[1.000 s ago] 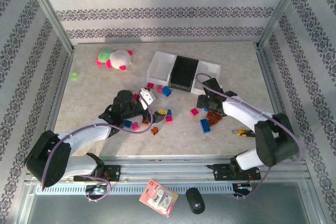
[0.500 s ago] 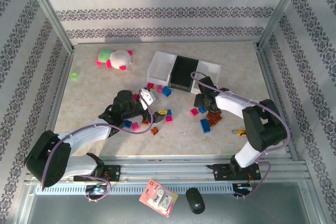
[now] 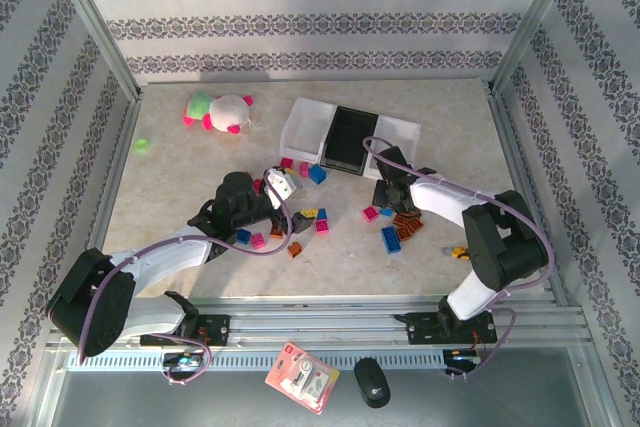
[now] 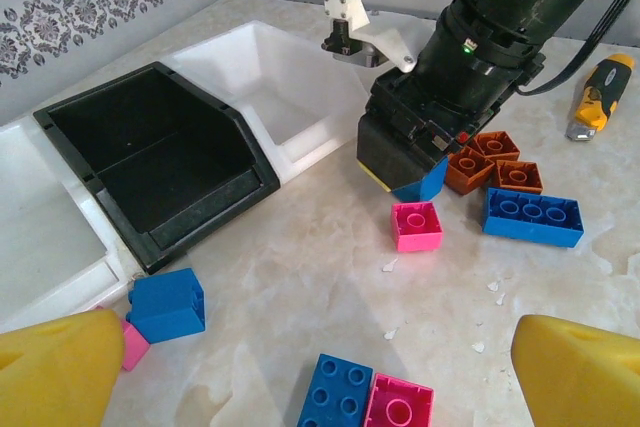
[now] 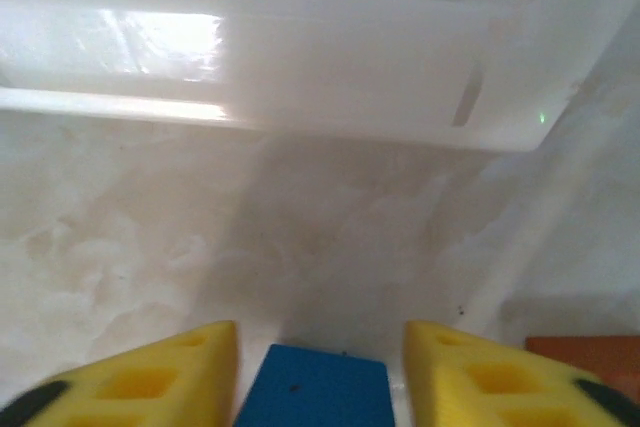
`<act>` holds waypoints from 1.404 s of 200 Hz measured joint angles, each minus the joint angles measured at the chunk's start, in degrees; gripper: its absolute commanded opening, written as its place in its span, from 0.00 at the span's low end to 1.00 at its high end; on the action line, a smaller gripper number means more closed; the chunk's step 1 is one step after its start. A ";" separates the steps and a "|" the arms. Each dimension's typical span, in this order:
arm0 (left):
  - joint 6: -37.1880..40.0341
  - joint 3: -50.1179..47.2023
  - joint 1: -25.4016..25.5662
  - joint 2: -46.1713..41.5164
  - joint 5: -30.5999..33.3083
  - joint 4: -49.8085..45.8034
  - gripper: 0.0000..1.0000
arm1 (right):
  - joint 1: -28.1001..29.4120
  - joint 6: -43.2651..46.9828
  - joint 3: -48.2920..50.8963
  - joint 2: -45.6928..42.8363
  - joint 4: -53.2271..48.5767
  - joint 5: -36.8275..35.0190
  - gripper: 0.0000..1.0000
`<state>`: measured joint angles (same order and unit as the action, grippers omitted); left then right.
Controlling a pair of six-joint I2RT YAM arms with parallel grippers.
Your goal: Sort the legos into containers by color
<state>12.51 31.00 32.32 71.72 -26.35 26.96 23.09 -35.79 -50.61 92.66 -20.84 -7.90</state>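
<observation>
Pink, blue and orange-brown legos (image 3: pixel 320 215) lie scattered mid-table in front of the containers: a white tray (image 3: pixel 305 127), a black tray (image 3: pixel 350 139) and a second white tray (image 3: pixel 398 135). My right gripper (image 3: pixel 388 197) points down just before the right white tray (image 5: pixel 300 67), closing on a blue lego (image 5: pixel 315 387), which also shows under its fingers (image 4: pixel 425 185). Beside it lie a pink lego (image 4: pixel 416 225), a long blue lego (image 4: pixel 533 216) and orange-brown legos (image 4: pixel 490 162). My left gripper (image 3: pixel 298 213) hangs open (image 4: pixel 320 377) over a blue (image 4: pixel 338 392) and a pink lego (image 4: pixel 398 407).
A pink-white plush toy (image 3: pixel 222 112) and a small green piece (image 3: pixel 142 145) lie at the back left. A yellow-black tool (image 3: pixel 462 252) rests near the right arm. Metal frame posts and patterned walls bound the table on three sides.
The right arm folded in and turned its gripper down over the blue lego, and its fingers closed in on it. The left arm stayed still and open.
</observation>
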 measured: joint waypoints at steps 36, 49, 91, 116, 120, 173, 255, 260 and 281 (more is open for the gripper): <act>0.59 -0.04 0.00 -0.42 0.61 -0.02 0.99 | 0.44 -0.31 0.00 -1.38 -0.09 0.02 0.30; 0.63 -0.24 0.00 -1.20 1.05 0.02 0.99 | 0.44 -0.31 0.00 -2.10 -0.20 0.02 0.28; 0.76 -0.44 0.00 -2.86 3.52 -0.04 0.99 | 0.44 0.11 -1.14 -5.90 -0.74 -0.26 0.27; 0.59 -0.44 0.00 -2.89 5.09 -0.04 0.99 | 0.20 1.53 -4.46 -6.03 -0.81 -0.70 0.27; 0.55 -0.44 0.00 -2.89 5.33 -0.07 0.99 | -0.02 1.88 -5.16 -6.01 -0.85 -0.70 0.27; -0.70 -0.44 0.00 -2.89 7.67 -0.92 0.99 | -5.73 6.99 -19.08 1.73 1.42 -2.40 0.27; -5.16 -0.55 0.04 -2.89 14.82 -1.09 0.99 | -9.53 13.53 -27.65 15.54 2.86 -3.43 0.69; -6.16 -0.55 0.11 -2.91 16.61 -1.27 0.99 | -9.46 13.51 -27.65 15.23 2.97 -3.43 0.72; -11.87 -0.04 0.31 -3.56 25.62 -5.55 0.99 | -8.72 15.17 -26.05 11.58 3.98 -3.45 0.82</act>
<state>0.64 30.96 32.62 68.16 -0.73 21.41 14.37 -20.62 -76.66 104.25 -16.86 -11.35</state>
